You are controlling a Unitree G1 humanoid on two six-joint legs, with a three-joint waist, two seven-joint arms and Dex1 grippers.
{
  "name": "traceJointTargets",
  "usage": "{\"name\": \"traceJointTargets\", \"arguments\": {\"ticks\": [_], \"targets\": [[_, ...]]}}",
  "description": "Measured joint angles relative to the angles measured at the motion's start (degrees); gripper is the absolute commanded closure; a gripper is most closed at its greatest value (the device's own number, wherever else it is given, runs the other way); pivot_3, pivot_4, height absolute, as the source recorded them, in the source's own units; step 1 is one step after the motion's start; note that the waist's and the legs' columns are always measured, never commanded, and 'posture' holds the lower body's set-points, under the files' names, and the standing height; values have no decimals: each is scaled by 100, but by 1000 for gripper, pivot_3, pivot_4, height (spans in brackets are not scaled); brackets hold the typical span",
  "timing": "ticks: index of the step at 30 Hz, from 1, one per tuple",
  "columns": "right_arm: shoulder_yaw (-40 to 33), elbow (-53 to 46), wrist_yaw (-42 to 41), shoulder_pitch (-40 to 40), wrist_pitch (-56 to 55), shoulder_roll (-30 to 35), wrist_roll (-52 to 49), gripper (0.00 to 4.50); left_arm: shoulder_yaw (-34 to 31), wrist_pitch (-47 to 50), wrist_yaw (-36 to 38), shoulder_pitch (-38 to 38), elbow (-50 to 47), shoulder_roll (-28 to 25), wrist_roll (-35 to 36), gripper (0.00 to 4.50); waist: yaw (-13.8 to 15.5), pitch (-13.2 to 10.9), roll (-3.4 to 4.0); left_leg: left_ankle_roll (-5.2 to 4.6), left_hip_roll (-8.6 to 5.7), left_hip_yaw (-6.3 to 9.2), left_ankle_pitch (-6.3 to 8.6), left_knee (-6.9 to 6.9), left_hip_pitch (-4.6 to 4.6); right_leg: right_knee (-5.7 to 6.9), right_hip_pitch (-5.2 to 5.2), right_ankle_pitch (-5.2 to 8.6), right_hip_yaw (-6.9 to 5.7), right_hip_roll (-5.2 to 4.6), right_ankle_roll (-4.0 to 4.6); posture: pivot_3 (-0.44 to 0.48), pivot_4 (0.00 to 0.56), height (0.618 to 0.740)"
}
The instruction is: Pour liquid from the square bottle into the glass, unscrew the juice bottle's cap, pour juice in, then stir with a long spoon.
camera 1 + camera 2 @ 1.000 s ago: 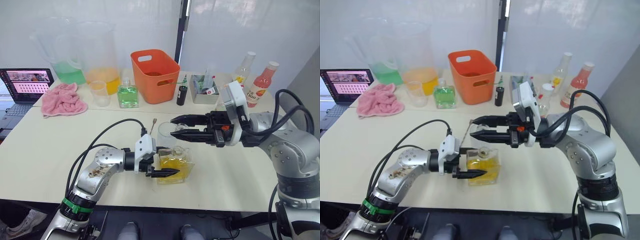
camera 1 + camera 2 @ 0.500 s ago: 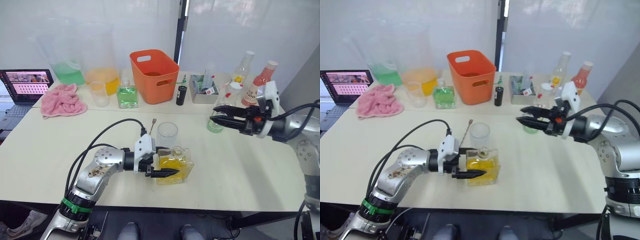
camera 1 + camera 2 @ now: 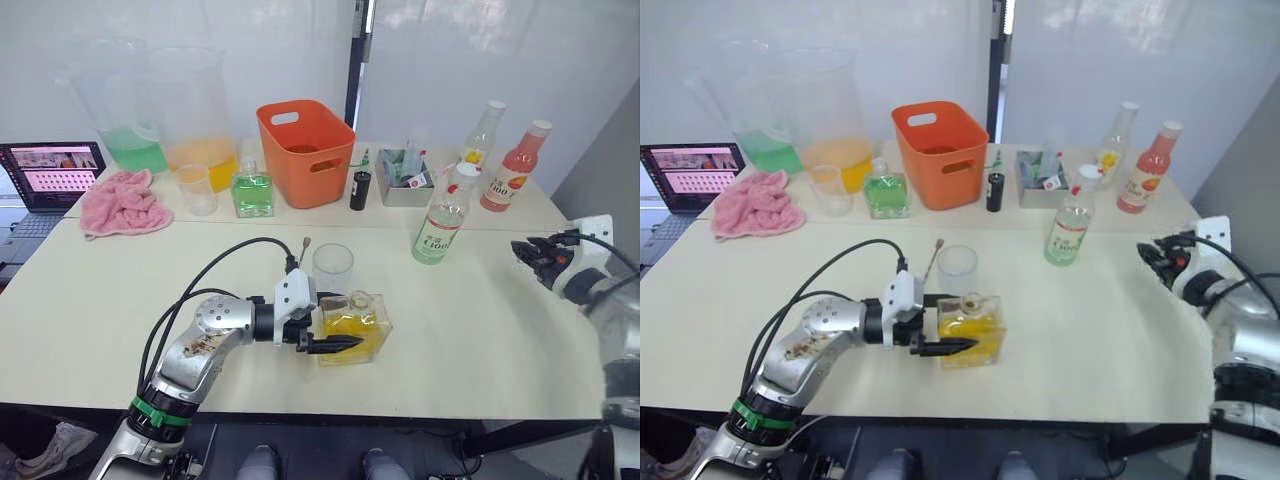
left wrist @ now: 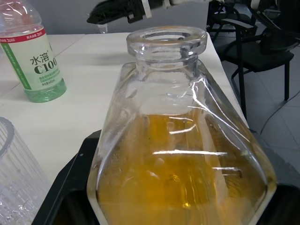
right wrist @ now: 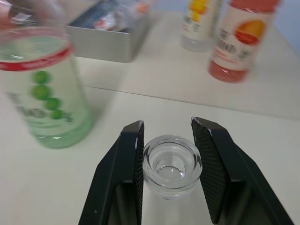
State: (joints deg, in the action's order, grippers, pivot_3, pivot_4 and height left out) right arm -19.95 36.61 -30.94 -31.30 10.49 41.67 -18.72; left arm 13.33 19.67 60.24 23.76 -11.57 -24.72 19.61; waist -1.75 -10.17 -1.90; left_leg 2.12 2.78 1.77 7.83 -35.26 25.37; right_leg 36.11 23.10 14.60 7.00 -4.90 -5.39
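The square bottle (image 3: 354, 328), holding yellow liquid, stands at the middle of the table with its neck open, and my left gripper (image 3: 338, 322) is shut on it. Just behind it is the empty glass (image 3: 333, 268). The long spoon (image 3: 301, 250) shows as a thin stem at the glass's left side. Further right, the juice bottle (image 3: 440, 224) stands upright with its white cap (image 3: 463, 171) on. At the table's right edge, my right gripper (image 3: 524, 250) is shut on a clear glass stopper (image 5: 171, 164).
Along the back stand an orange basket (image 3: 305, 150), a green square bottle (image 3: 252, 191), two large pitchers (image 3: 200, 105), a small cup (image 3: 197, 187), a grey tray (image 3: 404, 183), a pink-liquid bottle (image 3: 508, 180) and a yellow-labelled bottle (image 3: 482, 132). A pink cloth (image 3: 122, 201) and a laptop (image 3: 50, 170) lie at the left.
My right gripper has swung from above the glass and square bottle out to the table's right edge, uncovering the juice bottle. The left gripper and square bottle have stayed put.
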Motion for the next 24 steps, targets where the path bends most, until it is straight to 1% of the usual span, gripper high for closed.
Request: {"name": "traceJointTargets", "arguments": {"ticks": [3, 5, 10, 14, 19, 21, 24], "targets": [[-107, 788, 608, -149, -402, -128, 188, 3424, -2, -2, -29, -4, -4, -8, -1, 1689, -31, -1, 2, 0, -1, 0, 0, 0, 0, -1, -2, -1, 2, 0, 0, 0, 150, 725], [-123, 1111, 790, -199, -604, -131, 243, 3424, -3, -2, -57, -6, -7, -15, -1, 1689, -56, -1, 2, -1, -1, 0, -1, 0, 0, -1, -3, -1, 2, 0, 0, 0, 150, 725], [-134, 1530, 916, -372, -922, -131, 290, 3424, -9, -4, -126, -5, -6, -25, -10, 1689, -101, -1, 2, -4, -2, 0, -3, 0, -5, -1, -7, -2, 3, 0, -3, 0, 150, 725], [-221, 2080, 1076, -410, -1125, -214, 280, 3424, -7, -42, -192, -4, -5, -13, -52, 1689, -109, -1, 2, -5, -2, 0, -3, 0, -7, -3, -9, -2, 4, 0, -3, 0, 150, 725], [-294, 2203, 1058, -429, -1281, -241, 268, 3424, -7, -54, -227, 1, 9, -12, -61, 1689, -123, -1, 2, -5, -2, 1, -3, 0, -8, -3, -12, -2, 4, 0, -4, 0, 150, 725], [-305, 2219, 1047, -433, -1304, -241, 267, 2350, -7, -56, -227, 1, 12, -12, -61, 1689, -123, -1, 2, -5, -2, 1, -3, 0, -8, -3, -12, -2, 4, 0, -4, 0, 150, 725], [-338, 2271, 1005, -399, -1305, -243, 243, 1343, -6, -71, -214, 15, 36, -11, -60, 1689, -125, -1, 2, -5, -3, 1, -3, 0, -8, -3, -12, -3, 4, 0, -4, 0, 150, 725]]}}
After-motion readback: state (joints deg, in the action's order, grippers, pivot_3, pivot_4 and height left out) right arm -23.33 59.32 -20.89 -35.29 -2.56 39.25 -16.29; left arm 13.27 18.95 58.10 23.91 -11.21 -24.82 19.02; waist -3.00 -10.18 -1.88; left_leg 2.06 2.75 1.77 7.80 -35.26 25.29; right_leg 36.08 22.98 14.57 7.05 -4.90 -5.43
